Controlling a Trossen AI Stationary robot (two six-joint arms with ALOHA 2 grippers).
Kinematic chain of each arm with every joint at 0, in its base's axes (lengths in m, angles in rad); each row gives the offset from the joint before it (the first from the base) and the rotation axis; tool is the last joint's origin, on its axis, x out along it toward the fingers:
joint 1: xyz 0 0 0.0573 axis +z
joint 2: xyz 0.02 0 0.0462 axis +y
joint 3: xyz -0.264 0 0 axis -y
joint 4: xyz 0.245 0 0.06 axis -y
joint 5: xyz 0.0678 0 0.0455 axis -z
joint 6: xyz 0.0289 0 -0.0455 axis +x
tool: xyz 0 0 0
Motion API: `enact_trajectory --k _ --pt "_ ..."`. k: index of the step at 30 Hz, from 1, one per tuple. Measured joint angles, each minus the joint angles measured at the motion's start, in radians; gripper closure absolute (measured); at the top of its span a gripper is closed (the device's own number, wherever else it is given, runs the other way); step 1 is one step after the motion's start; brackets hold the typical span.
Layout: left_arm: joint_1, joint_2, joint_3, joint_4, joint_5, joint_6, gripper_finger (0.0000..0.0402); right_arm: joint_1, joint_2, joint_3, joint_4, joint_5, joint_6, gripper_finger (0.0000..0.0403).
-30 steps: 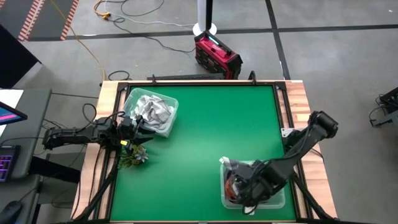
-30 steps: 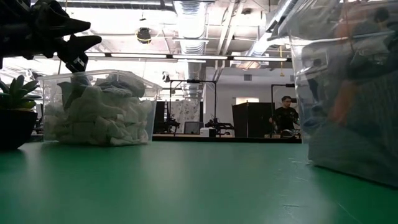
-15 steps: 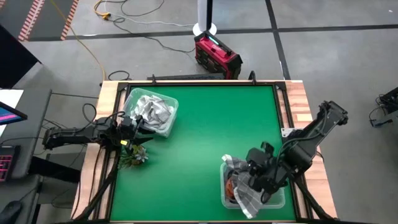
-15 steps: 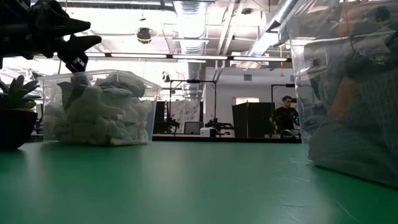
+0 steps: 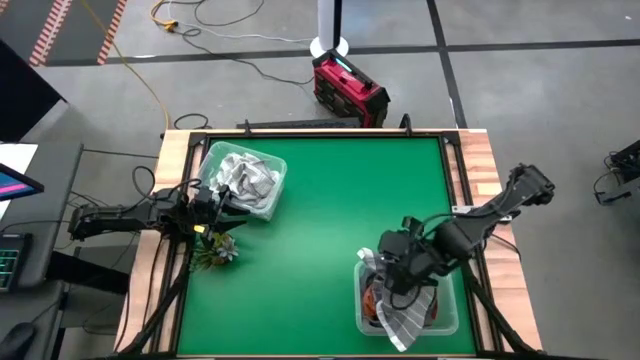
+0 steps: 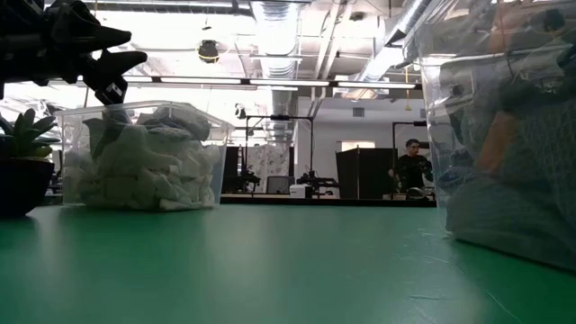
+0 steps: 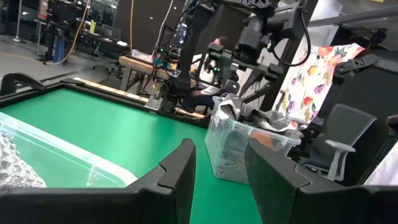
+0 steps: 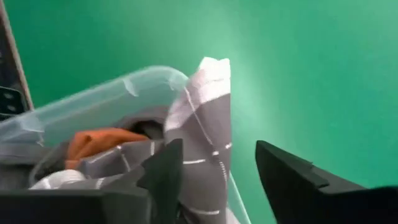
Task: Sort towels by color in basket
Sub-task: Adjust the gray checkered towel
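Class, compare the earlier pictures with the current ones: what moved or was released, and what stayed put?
The right gripper rose out of the right bin and shifted towards the table's middle, its fingers now open. The grey checked towel has appeared draped over the bin's near rim, apparently let go. The left gripper, the left bin of pale towels and the plant stayed as they were.

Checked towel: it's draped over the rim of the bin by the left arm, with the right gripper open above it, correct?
Wrong bin. The high view shows the checked towel draped over the rim of the bin at the right arm's side, with the open right gripper above it. The left gripper waits by the other bin.
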Motion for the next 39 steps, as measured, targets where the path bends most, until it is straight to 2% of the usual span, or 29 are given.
enact_trajectory --k 4,8,11,17,18,22,28,31,35,39 --pt "0.000 0.000 0.000 -0.002 0.000 0.000 0.0272 -0.065 0.031 -0.002 0.021 -0.067 -0.075 0.0142" --pt "0.000 0.000 0.000 -0.007 0.000 0.007 0.0272 -0.111 0.064 -0.002 0.139 -0.137 -0.205 0.0148" --pt "0.000 0.000 -0.001 -0.024 -0.005 0.014 0.0272 -0.132 0.080 -0.002 0.174 -0.172 -0.262 0.0195" --pt "0.000 0.001 -0.001 -0.031 -0.006 0.014 0.0272 -0.156 0.096 -0.002 0.152 -0.237 -0.296 0.0373" --pt "0.000 0.001 -0.001 -0.030 -0.006 0.014 0.0272 -0.158 0.093 -0.002 0.155 -0.242 -0.299 0.0383" --pt "0.000 0.001 -0.001 -0.030 -0.005 0.015 0.0272 -0.149 0.074 0.007 0.155 -0.256 -0.315 0.0379" --pt "0.000 0.001 -0.001 -0.029 -0.003 0.013 0.0272 -0.010 0.033 0.083 0.281 -0.300 -0.586 0.0386" --pt "0.000 0.001 -0.001 -0.029 -0.003 0.012 0.0272 0.088 0.015 0.095 0.269 -0.359 -0.655 0.0386" --pt "0.000 0.001 -0.001 -0.028 -0.006 0.011 0.0272 0.218 0.025 0.095 0.166 -0.405 -0.600 0.0386" --pt "0.000 0.001 -0.001 -0.023 -0.020 0.011 0.0272 0.300 0.047 0.094 0.018 -0.465 -0.311 0.0387"
